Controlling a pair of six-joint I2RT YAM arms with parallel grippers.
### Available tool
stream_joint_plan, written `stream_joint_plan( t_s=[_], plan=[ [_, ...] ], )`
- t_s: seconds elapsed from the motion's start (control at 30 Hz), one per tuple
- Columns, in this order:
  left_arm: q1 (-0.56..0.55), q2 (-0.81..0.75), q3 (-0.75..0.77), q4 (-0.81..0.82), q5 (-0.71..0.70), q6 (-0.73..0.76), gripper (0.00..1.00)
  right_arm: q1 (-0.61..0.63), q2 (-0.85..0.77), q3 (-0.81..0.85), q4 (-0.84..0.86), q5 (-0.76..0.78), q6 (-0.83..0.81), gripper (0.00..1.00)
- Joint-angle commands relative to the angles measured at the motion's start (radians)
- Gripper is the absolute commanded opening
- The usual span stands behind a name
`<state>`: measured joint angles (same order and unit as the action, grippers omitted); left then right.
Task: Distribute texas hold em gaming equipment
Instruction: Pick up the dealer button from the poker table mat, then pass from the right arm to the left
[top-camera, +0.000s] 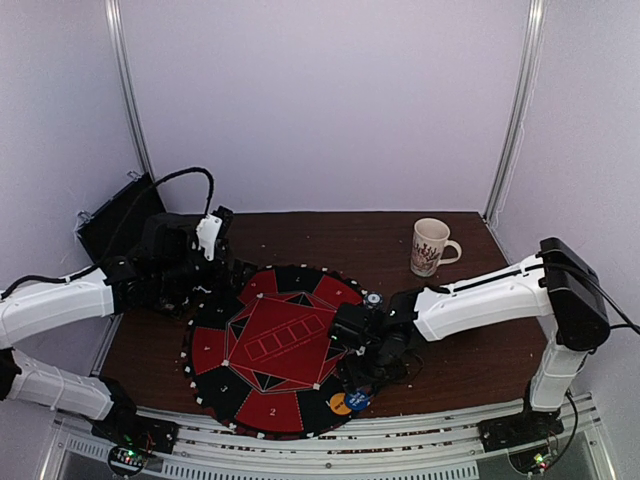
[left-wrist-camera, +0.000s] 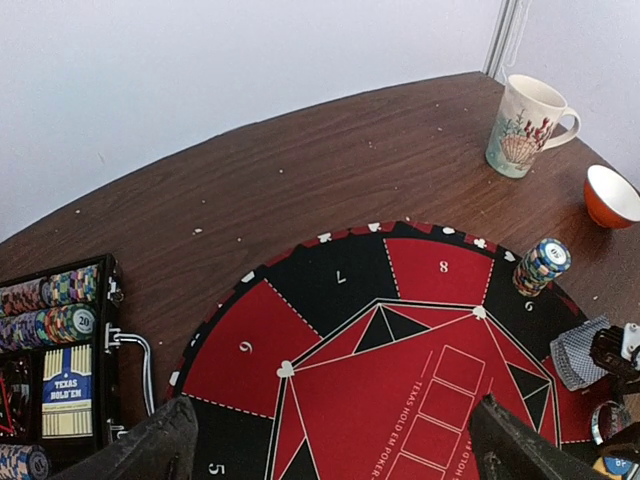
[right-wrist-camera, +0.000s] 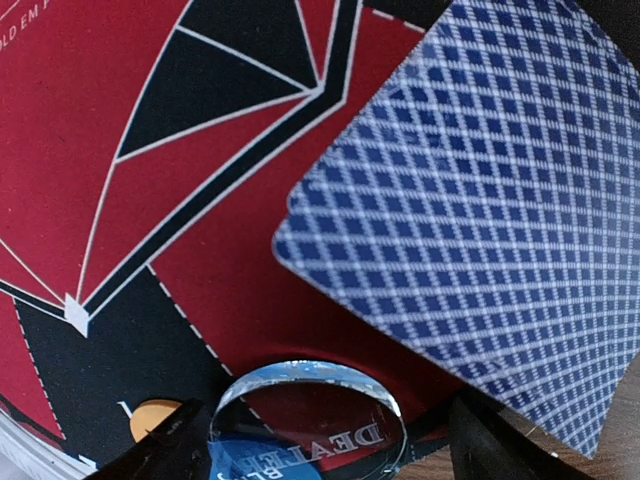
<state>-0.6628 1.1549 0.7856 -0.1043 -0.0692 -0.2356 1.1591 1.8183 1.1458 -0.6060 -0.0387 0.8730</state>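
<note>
The right wrist view shows a clear round dealer button (right-wrist-camera: 308, 425) standing tilted on the red and black poker mat (right-wrist-camera: 120, 150), between the fingers of my right gripper (right-wrist-camera: 320, 450). The jaws are apart; the left finger is close to the button's rim and the right finger stands clear of it. A blue-backed card deck (right-wrist-camera: 480, 220) lies just beyond. A blue button (top-camera: 358, 400) and an orange one (top-camera: 340, 403) sit at the mat's near edge. My left gripper (left-wrist-camera: 335, 450) hovers open over the mat's left side, holding nothing.
A chip stack (left-wrist-camera: 541, 265) stands on the mat's far right rim. A patterned mug (top-camera: 430, 247) and an orange bowl (left-wrist-camera: 612, 195) sit on the brown table (left-wrist-camera: 300, 170) beyond. An open black case (left-wrist-camera: 55, 330) with chip rows lies at the left.
</note>
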Motion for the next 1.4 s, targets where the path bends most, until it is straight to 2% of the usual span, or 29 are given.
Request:
stream_joint_plan(
  t_s=[0.0,0.23,0.37,0.57,0.77,0.87,0.97,1.07,1.23,1.37],
  plan=[
    [0.005,0.034,0.034,0.045,0.021,-0.002,0.98,-0.016,0.023,-0.036,0.066,-0.056,0.018,0.79],
    [0.005,0.041,0.041,0.045,0.019,0.008,0.98,-0.012,0.048,-0.03,0.055,-0.083,0.013,0.59],
    [0.005,0.036,0.041,0.048,0.017,0.012,0.98,-0.002,0.053,0.002,0.005,-0.08,0.002,0.55],
    [0.006,0.033,0.043,0.051,0.021,0.021,0.98,0.013,0.05,0.053,-0.06,-0.059,-0.009,0.39],
    [0.006,0.025,0.053,0.062,0.051,0.027,0.98,0.035,-0.005,0.144,-0.088,-0.007,-0.071,0.36],
    [0.006,0.027,0.078,0.056,0.115,0.024,0.98,0.043,-0.039,0.233,-0.118,0.056,-0.127,0.35],
    [0.01,0.042,0.127,0.037,0.262,0.013,0.98,0.066,-0.071,0.324,-0.116,0.178,-0.239,0.35],
    [0.033,0.062,0.181,0.034,0.483,-0.024,0.93,0.093,-0.12,0.353,-0.061,0.387,-0.405,0.32],
    [0.06,0.084,0.22,0.117,0.771,-0.133,0.76,0.108,-0.239,0.225,0.293,0.629,-0.748,0.32],
    [0.061,0.102,0.23,0.151,0.817,-0.183,0.65,0.108,-0.265,0.154,0.546,0.727,-1.029,0.33]
  ],
)
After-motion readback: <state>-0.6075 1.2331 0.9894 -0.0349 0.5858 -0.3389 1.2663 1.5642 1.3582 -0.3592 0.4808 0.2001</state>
